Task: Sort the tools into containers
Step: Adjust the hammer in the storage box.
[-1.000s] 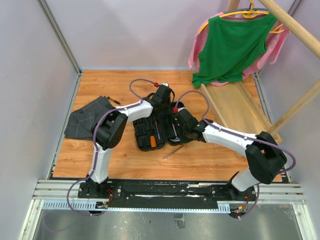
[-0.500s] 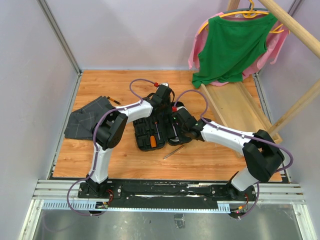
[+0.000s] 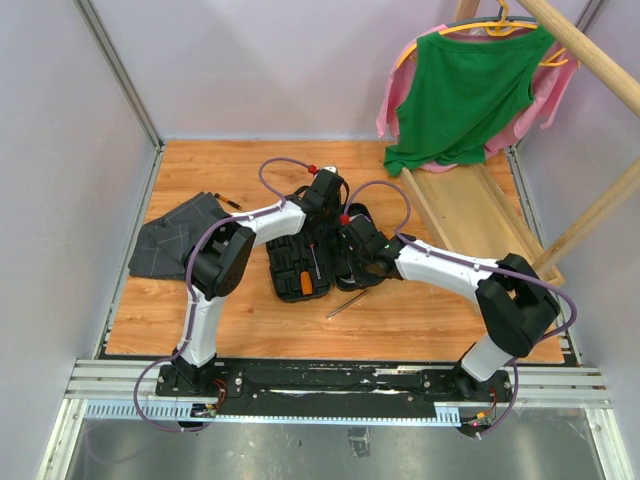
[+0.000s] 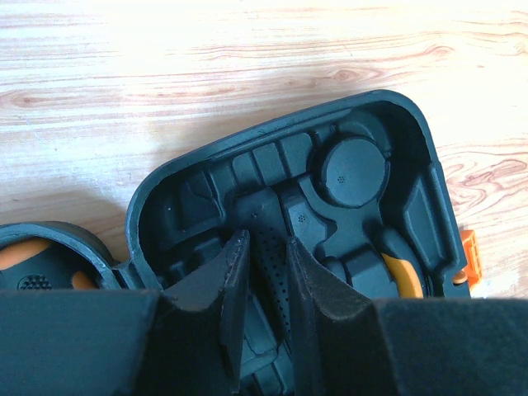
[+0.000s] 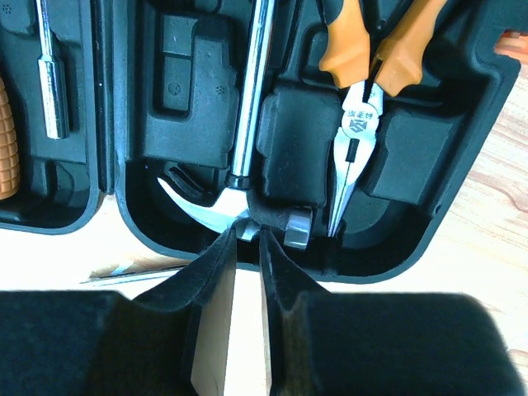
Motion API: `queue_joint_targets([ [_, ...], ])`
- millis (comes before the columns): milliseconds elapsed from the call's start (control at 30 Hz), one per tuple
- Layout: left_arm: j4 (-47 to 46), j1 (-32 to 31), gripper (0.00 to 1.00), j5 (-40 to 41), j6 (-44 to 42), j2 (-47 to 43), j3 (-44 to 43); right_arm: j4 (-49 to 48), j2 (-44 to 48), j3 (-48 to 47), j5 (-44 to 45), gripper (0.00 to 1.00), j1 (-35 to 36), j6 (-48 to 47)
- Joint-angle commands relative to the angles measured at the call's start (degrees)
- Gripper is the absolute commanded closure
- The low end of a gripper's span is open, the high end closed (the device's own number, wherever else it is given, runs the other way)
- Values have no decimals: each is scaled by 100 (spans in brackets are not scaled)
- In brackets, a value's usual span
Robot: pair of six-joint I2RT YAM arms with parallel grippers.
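Note:
The black tool case [image 3: 300,272] lies open mid-table. In the right wrist view a steel claw hammer [image 5: 252,107] rests in its moulded slot, beside the orange-handled pliers [image 5: 363,91]. My right gripper [image 5: 247,235] reaches over the case's near rim [image 5: 462,190], its tips pinched on the hammer head. In the left wrist view my left gripper [image 4: 268,247] is shut on the hammer's black dotted handle [image 4: 276,272] inside the case half [image 4: 165,206]. An orange-handled screwdriver [image 3: 305,283] sits in the other half. A thin loose screwdriver [image 3: 347,303] lies on the table in front of the case.
A dark grey folded cloth [image 3: 180,240] lies at the left, with a small black tool [image 3: 228,201] by its far corner. A long wooden tray [image 3: 470,210] leans at the right, under green and pink garments on a hanger [image 3: 465,85]. The case's orange latch [image 4: 469,247] sticks out sideways.
My right arm has shifted a little to the left, its gripper still over the case's right half. The left arm has stayed put.

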State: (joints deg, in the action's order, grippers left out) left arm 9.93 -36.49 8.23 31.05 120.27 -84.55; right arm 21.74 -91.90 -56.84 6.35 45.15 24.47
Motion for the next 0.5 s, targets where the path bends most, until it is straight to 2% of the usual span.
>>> queue_joint_targets([
  [0, 36, 28, 73, -94, -115, 4, 79, 225, -358, 85, 112, 82, 19, 118],
  [467, 9, 28, 74, -148, -176, 38, 79, -263, -1051, 943, -438, 84, -316, 159],
])
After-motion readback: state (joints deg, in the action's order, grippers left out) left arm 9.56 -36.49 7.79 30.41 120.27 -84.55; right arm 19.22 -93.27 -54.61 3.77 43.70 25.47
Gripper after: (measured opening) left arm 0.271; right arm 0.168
